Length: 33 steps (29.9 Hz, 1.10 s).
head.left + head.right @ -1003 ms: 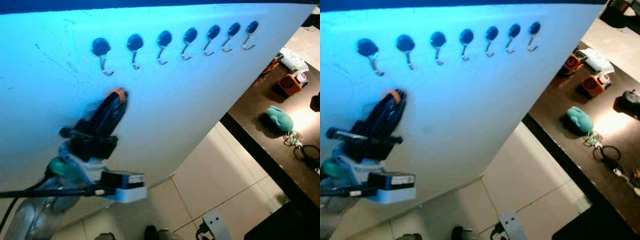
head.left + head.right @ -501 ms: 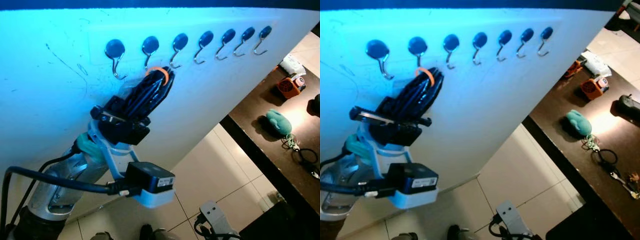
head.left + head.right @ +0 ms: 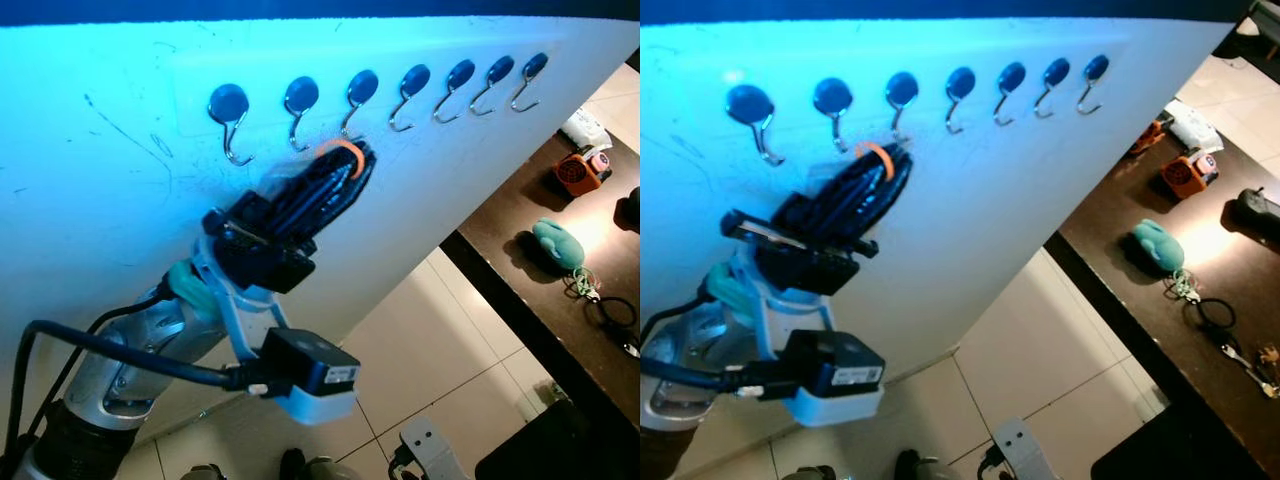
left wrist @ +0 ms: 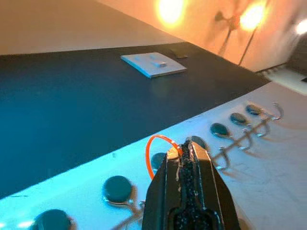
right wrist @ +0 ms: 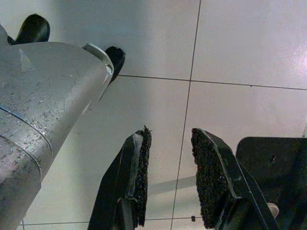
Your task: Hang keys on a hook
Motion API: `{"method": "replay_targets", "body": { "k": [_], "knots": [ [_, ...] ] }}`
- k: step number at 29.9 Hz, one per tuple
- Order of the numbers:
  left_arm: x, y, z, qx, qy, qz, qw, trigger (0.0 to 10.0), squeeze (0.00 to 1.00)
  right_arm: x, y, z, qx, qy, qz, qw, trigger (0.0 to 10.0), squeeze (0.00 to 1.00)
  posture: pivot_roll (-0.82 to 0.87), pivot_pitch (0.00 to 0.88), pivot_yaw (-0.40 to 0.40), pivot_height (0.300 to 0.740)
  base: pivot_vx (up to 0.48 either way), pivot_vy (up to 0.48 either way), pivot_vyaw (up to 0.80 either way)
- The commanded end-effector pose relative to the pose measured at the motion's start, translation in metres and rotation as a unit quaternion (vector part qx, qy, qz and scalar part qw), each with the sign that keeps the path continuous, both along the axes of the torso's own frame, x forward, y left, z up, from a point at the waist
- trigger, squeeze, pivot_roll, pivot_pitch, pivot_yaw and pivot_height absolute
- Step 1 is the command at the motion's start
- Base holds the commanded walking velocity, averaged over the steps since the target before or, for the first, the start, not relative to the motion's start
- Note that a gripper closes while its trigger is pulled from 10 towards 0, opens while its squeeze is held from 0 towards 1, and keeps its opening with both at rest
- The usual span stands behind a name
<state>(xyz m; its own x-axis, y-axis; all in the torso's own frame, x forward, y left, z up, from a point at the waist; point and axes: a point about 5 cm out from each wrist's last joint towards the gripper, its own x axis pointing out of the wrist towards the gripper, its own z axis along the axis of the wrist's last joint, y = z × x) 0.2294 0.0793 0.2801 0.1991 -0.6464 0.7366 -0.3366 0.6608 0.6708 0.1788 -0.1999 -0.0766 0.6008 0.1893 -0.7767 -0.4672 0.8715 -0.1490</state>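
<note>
1. At the left of the head views I have the left gripper [image 3: 340, 172] raised against the white board [image 3: 90, 220], its fingers pressed together on an orange key ring [image 3: 343, 152]. The keys themselves are hidden between the fingers, so I cannot see them.

2. The ring sticks out past the fingertips at centre frame, just below the third hook [image 3: 352, 100] in the row of magnetic hooks, close to its curl. Whether they touch I cannot tell. In the left wrist view the orange loop [image 4: 156, 148] stands up beside the closed fingertips, with the round hook bases ranged ahead.

3. Handling, as I judge it: the load looks small and light. The loop looks thin and probably flexible, so it may bend aside instead of sliding over the wire. The pinch sits low on the ring and leaves the open part of the loop free, which is where I want the hold. I would guide that free arc over the hook tip, then release.

4. The hooks seem held on by magnets, so a hard push could slide one along the board.

5. At the right of the frame a dark bench [image 3: 520, 200] carries a teal object [image 3: 558, 242] and orange items, well apart from the work.

6. The right gripper [image 5: 170, 179] hangs idle over the tiled floor [image 5: 240, 43], its fingers parted and holding nothing.
</note>
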Motion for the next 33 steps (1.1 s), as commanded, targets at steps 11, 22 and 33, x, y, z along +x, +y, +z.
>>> {"method": "replay_targets", "body": {
  "k": [11,22,33],
  "knots": [
    [0.007,0.002,-0.004,-0.092,0.154,-0.024,0.983,10.0,0.00,-0.015,-0.006,-0.007,-0.006,0.024,-0.018,1.000,10.0,0.00,-0.01,0.129,-0.129,0.740,0.000,0.000,0.00],
    [0.007,0.008,0.005,-0.138,0.156,-0.013,0.978,10.0,0.00,-0.014,-0.008,-0.006,-0.009,0.023,-0.022,0.999,10.0,0.00,-0.01,0.131,-0.130,0.740,0.000,0.000,0.00],
    [0.003,0.006,-0.007,-0.122,0.111,0.031,0.986,10.0,0.00,-0.014,-0.007,-0.006,-0.009,0.024,-0.017,1.000,10.0,0.00,-0.01,0.134,-0.137,0.740,0.000,0.000,0.00]
  ]
}}
